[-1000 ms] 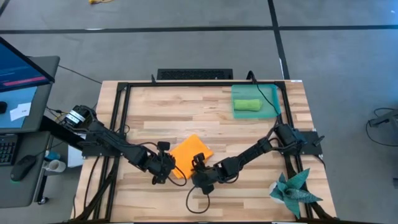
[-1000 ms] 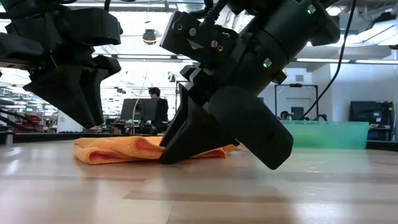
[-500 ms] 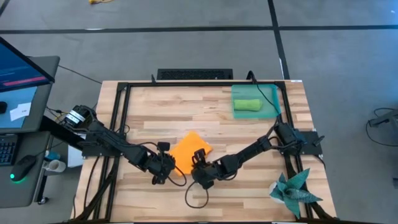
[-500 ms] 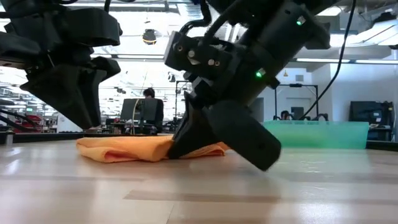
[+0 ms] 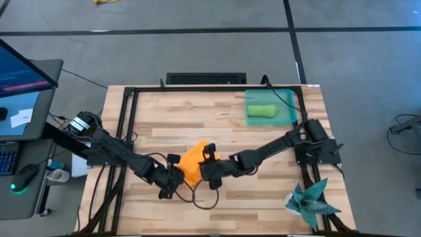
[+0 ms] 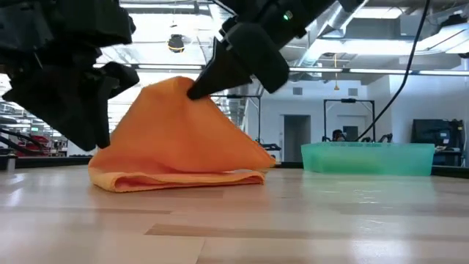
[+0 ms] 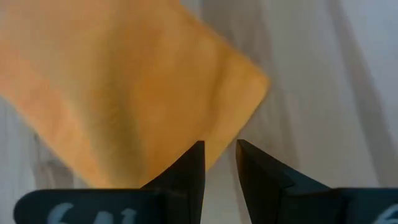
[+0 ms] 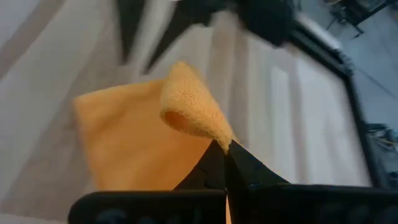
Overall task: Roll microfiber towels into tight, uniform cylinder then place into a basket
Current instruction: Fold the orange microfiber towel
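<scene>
Orange microfiber towel (image 5: 191,163) lying mid-table, well apart from the teal basket (image 5: 287,100) at the far right corner, with a rolled lime-green towel (image 5: 261,111) already inside. Right gripper (image 5: 209,160) pinched tight on the orange towel's right corner, lifted above the cloth. Left gripper (image 7: 219,163) just beside the towel's opposite edge, fingers slightly parted, holding nothing.

A: What do the two arms look like from above?
B: Both are dark, nearly black, built of jointed segments. The left arm (image 5: 112,150) has a round silver-and-black part near its base, and a thin black cable loops out below the wrists.
A: And the grippers?
B: The right gripper (image 8: 225,163) has two dark wedge-shaped fingers; the left gripper (image 7: 220,168) matches, with pale lettering on its body.
</scene>
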